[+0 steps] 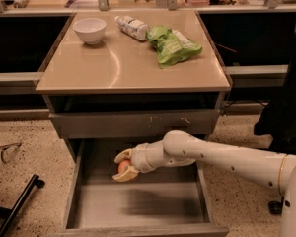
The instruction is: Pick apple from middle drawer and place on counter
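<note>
The small red-orange apple (123, 166) sits between the pale fingers of my gripper (124, 166), which is shut on it and holds it above the floor of the open middle drawer (138, 206). The white arm reaches in from the right. The gripper is at the drawer's back left, just under the scratched grey drawer front (133, 124). The tan counter (113, 68) lies above.
On the counter stand a white bowl (90, 29) at the back left, a lying plastic bottle (131, 26) and a green bag (171, 45). A black chair (286, 107) is at the right. A black bar (15, 206) lies on the floor at the left.
</note>
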`<state>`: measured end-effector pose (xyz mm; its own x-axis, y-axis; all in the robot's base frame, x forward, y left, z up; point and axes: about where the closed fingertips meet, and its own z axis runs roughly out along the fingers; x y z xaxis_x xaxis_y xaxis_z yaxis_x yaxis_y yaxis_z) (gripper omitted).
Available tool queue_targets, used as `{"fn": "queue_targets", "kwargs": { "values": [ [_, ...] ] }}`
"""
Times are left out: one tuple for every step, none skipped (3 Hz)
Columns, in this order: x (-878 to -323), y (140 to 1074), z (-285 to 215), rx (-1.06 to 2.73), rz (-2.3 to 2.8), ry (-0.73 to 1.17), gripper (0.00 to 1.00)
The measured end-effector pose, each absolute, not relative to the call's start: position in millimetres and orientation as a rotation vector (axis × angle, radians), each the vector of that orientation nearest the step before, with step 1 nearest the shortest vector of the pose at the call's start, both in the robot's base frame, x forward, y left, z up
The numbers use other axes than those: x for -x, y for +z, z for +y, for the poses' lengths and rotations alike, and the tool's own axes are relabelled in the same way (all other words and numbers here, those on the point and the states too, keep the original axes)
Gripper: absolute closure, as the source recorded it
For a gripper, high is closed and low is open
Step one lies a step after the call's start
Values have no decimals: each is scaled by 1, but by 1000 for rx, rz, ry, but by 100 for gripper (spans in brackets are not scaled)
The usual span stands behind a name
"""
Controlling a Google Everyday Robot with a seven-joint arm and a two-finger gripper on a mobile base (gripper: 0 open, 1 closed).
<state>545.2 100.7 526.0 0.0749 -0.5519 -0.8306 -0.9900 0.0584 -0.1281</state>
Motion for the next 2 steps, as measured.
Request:
{"fn": "queue_targets", "kwargs": {
  "values": [
    [-545, 526, 101, 1591, 1574, 726, 100],
    [-548, 565, 109, 1615, 1561, 681, 100]
  ]
}}
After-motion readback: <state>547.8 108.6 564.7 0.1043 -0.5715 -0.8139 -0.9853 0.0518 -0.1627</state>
